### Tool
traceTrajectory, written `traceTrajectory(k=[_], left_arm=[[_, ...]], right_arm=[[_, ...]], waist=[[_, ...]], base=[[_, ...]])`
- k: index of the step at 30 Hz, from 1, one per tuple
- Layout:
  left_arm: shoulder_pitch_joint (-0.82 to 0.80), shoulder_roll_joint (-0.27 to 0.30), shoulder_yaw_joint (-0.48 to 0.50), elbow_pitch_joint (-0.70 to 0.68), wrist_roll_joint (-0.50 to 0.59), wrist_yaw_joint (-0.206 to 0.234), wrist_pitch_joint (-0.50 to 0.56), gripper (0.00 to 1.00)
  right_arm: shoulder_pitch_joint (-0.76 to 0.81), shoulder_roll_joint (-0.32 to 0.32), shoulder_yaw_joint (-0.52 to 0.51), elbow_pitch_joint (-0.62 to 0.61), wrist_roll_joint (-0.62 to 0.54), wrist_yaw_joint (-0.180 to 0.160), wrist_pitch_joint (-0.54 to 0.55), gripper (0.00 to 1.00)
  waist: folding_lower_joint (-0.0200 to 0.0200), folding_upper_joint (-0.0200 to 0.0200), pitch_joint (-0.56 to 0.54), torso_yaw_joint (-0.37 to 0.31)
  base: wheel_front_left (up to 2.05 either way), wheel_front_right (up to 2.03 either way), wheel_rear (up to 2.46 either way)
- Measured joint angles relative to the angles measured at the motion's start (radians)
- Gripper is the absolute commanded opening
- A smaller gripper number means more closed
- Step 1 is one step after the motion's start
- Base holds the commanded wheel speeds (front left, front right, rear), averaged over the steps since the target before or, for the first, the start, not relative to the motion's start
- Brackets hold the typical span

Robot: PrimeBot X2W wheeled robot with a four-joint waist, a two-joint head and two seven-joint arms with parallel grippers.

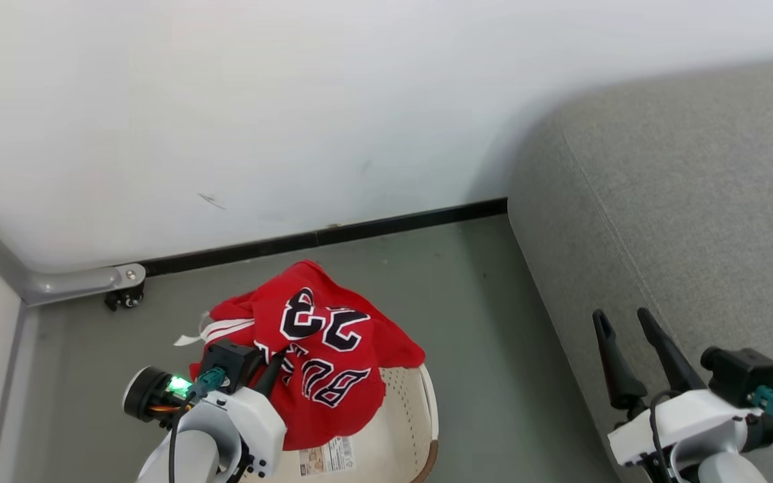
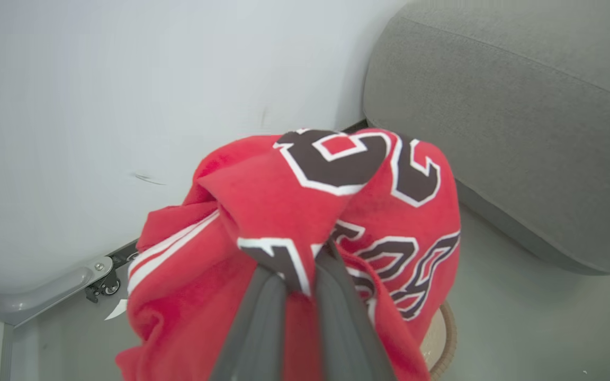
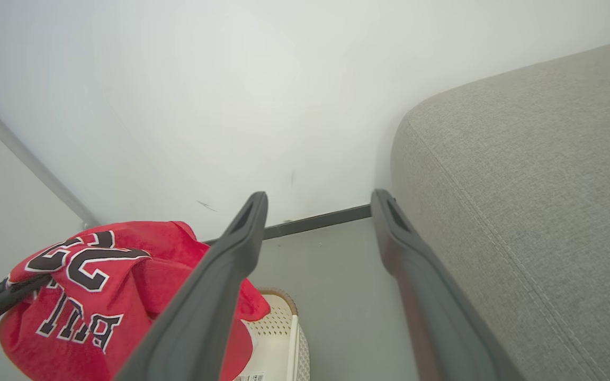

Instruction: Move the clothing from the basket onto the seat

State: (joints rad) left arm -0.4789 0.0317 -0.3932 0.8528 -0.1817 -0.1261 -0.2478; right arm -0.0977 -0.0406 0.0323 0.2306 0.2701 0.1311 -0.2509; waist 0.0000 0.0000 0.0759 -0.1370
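The red jersey (image 1: 319,349) with its black 23 hangs bunched above the cream basket (image 1: 403,429), whose label sticker shows at the bottom. My left gripper (image 1: 278,361) is shut on a fold of the jersey (image 2: 294,211), its fingers (image 2: 262,323) pinching the cloth in the left wrist view. The jersey (image 3: 93,296) and basket (image 3: 278,338) also appear at the lower left of the right wrist view. The grey sofa (image 1: 682,201) fills the right side. My right gripper (image 1: 623,320) stands open beside the sofa's edge, holding nothing; its fingers (image 3: 231,275) are spread wide.
A white wall with a black baseboard (image 1: 333,235) runs behind the basket. A grey metal bracket with a small caster (image 1: 125,288) sits at the left by the wall. Grey floor (image 1: 474,322) lies between the basket and the sofa (image 2: 511,132).
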Motion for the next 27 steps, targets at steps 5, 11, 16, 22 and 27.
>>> traceTrajectory(k=[5,11,16,22,27], left_arm=[[0.027,0.000,0.001,-0.092,-0.003,0.000,0.000,0.00],[0.068,0.001,0.013,-0.199,-0.012,0.000,0.000,0.00],[0.103,0.001,0.030,-0.281,-0.018,0.000,0.000,0.00],[0.143,0.002,0.041,-0.395,-0.019,0.000,0.000,0.00],[0.160,0.002,0.052,-0.479,-0.018,0.000,0.000,0.00]], right_arm=[[0.018,0.000,-0.010,0.000,0.000,0.000,0.000,1.00],[0.036,0.000,-0.010,-0.004,0.000,0.000,0.000,1.00],[0.055,0.000,-0.009,-0.006,0.000,0.000,0.000,1.00],[0.059,0.001,-0.009,-0.023,-0.002,0.000,0.000,1.00],[0.077,0.001,-0.004,-0.032,-0.004,0.000,0.000,1.00]], waist=[[0.0000,0.0000,-0.030,0.013],[0.0000,0.0000,-0.059,0.031],[0.0000,0.0000,-0.079,0.045],[0.0000,0.0000,-0.098,0.061],[0.0000,0.0000,-0.107,0.067]], base=[[0.00,0.00,0.00],[0.00,0.00,0.00],[0.00,0.00,0.00],[0.00,0.00,0.00],[0.00,0.00,0.00]])
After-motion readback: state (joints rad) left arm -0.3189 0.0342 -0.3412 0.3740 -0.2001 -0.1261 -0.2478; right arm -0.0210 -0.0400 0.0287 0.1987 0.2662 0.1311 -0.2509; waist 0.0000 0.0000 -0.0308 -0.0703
